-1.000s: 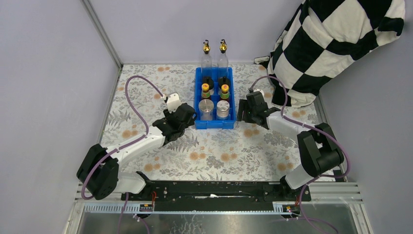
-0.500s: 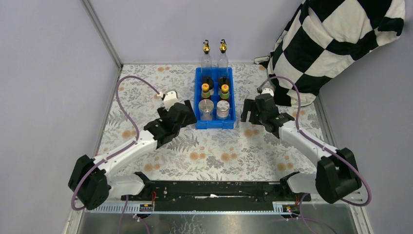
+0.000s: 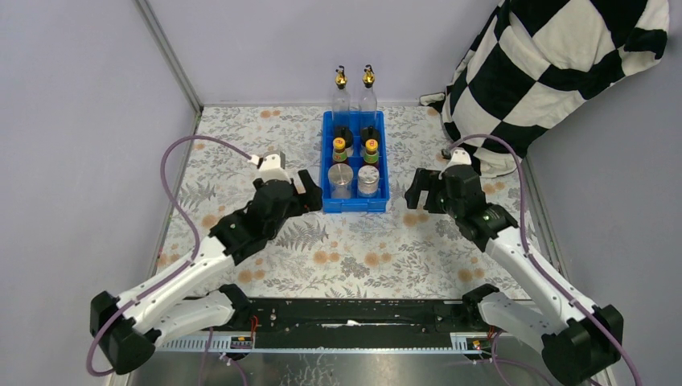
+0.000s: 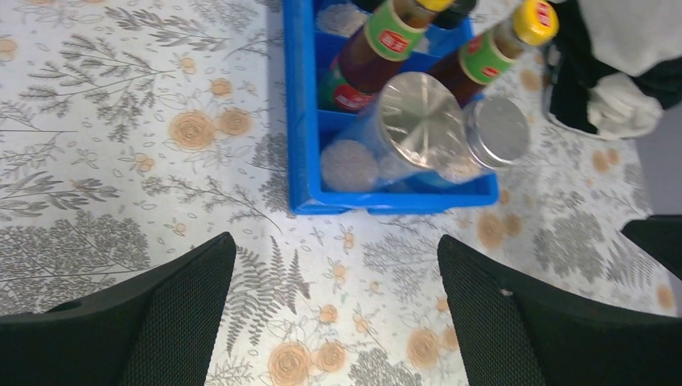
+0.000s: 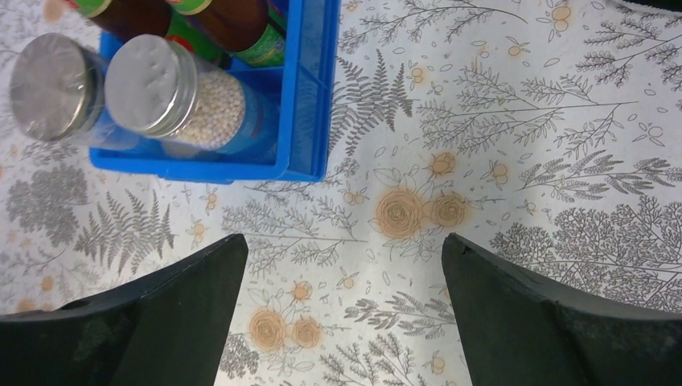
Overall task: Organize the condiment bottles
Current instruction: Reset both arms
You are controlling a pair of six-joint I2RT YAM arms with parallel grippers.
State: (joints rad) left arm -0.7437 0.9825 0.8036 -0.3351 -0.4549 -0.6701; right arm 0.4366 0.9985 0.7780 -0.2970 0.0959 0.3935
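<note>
the fingers [image 4: 161, 322] of the left gripper [image 4: 334, 244] are standing wide apart and holding nothing, and the right gripper [image 5: 344, 241] is gaping the same way, empty. the condiment bottles are sitting in pairs down the blue tray [image 3: 354, 206]: two silver-lidded jars [image 3: 340, 178] in the nearest compartments, two orange-capped sauce bottles [image 3: 340, 149] behind them, and two black-capped bottles [image 3: 343, 134] behind those. two gold-spouted bottles [image 3: 341, 90] are rising at the far end, and i cannot tell whether they are standing inside the tray or just behind it. like is sitting beside like, short in front and tall at the back, which is looking like a finished sorting. the grippers are hovering over the floral cloth [image 3: 362, 249], one on each side of the tray's near end, apart from it. the sauce bottles are wearing green neck bands with a red patch, but the print is coming out too small to read. the jar lids are showing no writing.
</note>
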